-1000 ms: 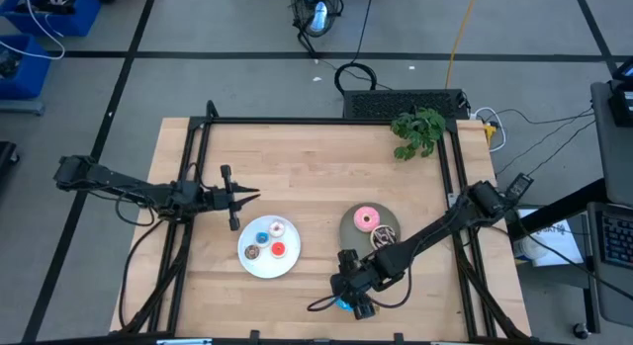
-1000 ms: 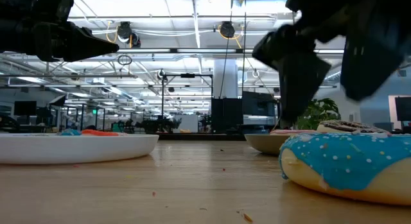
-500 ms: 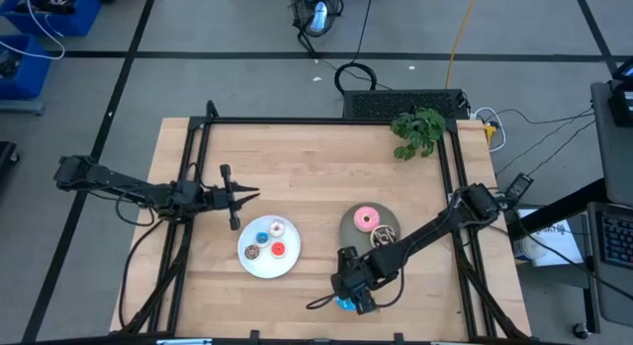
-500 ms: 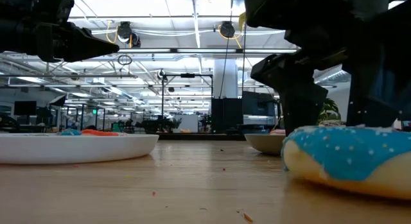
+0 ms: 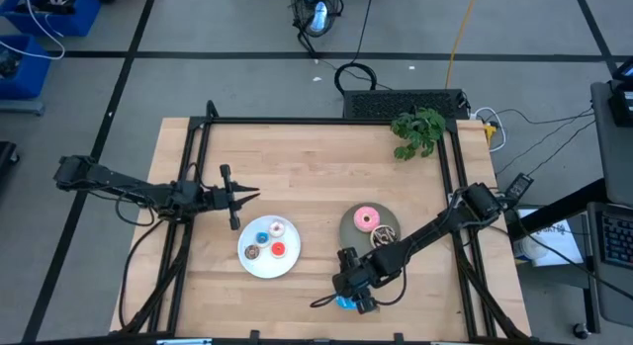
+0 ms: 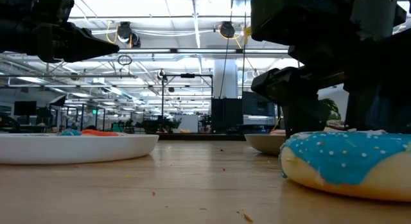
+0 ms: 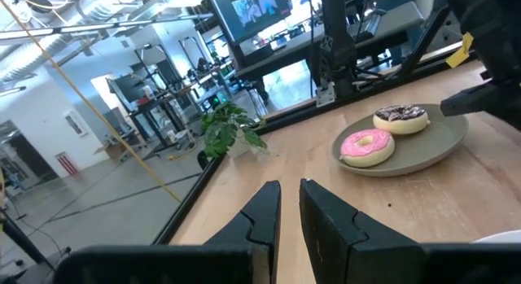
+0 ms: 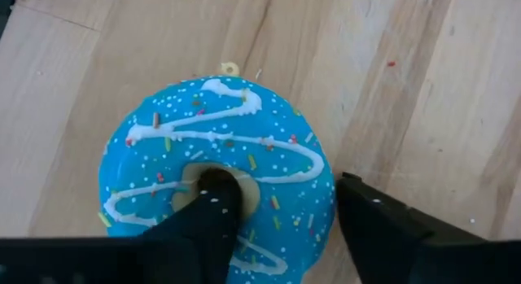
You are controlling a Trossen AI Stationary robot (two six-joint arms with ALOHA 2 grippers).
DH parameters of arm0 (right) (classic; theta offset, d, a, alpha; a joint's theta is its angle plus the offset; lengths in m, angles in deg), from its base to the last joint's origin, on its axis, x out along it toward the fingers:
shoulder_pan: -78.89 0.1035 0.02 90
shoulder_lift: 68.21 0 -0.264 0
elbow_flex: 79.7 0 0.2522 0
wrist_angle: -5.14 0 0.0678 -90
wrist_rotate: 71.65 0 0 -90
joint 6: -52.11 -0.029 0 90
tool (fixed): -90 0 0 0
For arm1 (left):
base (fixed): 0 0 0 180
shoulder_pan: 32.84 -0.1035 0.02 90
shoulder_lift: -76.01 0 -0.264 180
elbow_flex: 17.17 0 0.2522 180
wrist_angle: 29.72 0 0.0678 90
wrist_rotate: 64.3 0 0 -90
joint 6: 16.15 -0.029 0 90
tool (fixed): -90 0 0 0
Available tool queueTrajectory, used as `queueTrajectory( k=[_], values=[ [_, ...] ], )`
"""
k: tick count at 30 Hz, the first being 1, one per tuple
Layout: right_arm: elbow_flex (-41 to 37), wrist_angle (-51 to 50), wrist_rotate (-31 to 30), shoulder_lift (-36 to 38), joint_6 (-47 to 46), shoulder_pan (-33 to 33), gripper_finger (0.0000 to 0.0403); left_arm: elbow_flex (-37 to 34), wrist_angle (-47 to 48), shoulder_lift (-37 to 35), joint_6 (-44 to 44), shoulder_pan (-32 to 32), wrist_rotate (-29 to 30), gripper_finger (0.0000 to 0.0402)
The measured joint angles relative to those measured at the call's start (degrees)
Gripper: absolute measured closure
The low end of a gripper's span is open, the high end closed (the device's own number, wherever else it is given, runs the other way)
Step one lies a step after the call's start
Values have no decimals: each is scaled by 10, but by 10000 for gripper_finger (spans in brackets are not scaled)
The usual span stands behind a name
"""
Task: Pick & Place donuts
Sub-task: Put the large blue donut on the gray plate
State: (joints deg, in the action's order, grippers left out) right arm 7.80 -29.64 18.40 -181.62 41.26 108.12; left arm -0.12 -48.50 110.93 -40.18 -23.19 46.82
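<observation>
The blue donut (image 8: 203, 129) lies flat on the table near its near edge (image 6: 350, 163). My right gripper (image 8: 281, 211) is open over it, pointing down (image 5: 353, 294). The pink donut (image 5: 367, 219) and the brown sprinkled donut (image 5: 382, 239) lie on the grey plate (image 5: 348, 224). Several tiny donuts, among them a red one (image 5: 279, 250), sit on the white plate (image 5: 259, 270). My left gripper (image 5: 242, 195) waits slightly open above the table's left half, level, pointing right (image 7: 291, 194). My right gripper comes at the blue donut from above, pointing down. One finger (image 8: 213, 204) stands in the hole (image 8: 195, 172) and the other (image 8: 370, 223) just outside the outer rim (image 8: 326, 194). I cannot tell whether either finger touches the ring. The donut rests flat on the table.
A small green plant (image 5: 417, 132) stands at the far right corner. The black frame rails (image 5: 194, 167) run along both sides of the table. Bare wood lies between the plates and the far edge.
My right gripper has come down over the blue donut, its fingers lower on either side of the ring's wall. The donut tipped a little under it and lies flat again.
</observation>
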Motion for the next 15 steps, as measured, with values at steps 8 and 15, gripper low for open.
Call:
queueTrajectory(
  k=[8, 15],
  values=[
    [12, 3, 12, -3, -2, 0, 380, 0, 3, 0, -17, 0, 0, 346],
    [55, -59, 13, 14, -8, 1, 375, 0, 7, 0, -18, 0, 0, 346]
  ],
)
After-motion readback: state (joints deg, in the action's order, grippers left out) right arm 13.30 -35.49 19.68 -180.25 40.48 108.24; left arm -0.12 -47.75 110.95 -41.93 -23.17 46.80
